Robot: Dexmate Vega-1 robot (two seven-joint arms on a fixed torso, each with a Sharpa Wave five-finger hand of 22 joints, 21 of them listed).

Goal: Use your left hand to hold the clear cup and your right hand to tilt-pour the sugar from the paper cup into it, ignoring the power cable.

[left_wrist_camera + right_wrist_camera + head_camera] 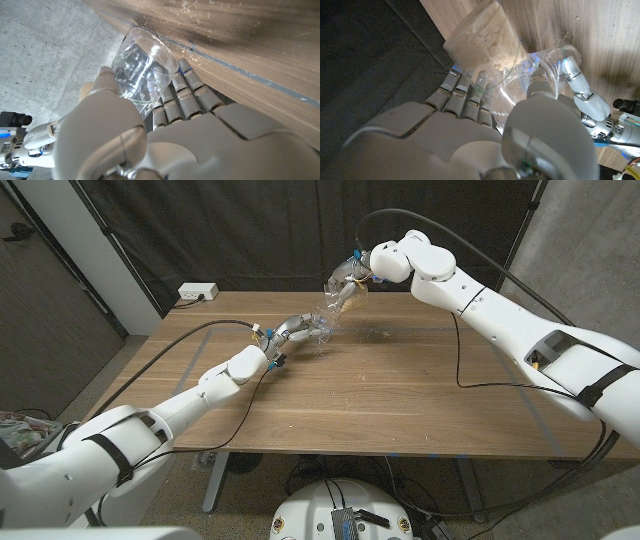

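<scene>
My left hand [288, 335] grips the clear cup [320, 330] near the table's far middle, and the cup leans toward my right hand. In the left wrist view the clear cup [142, 67] sits between the thumb and fingers [187, 92]. My right hand [352, 278] holds the paper cup [340, 300] tilted steeply, its mouth down over the clear cup's rim. The right wrist view shows the paper cup [485, 37] with grainy sugar at its mouth, right at the clear cup [555, 57].
Loose sugar grains [385, 332] are scattered on the wooden table [400, 400] right of the cups. A white power strip [197, 292] sits at the far left corner. Black cables [160, 360] cross the table's left side and another cable [458, 355] hangs from the right arm.
</scene>
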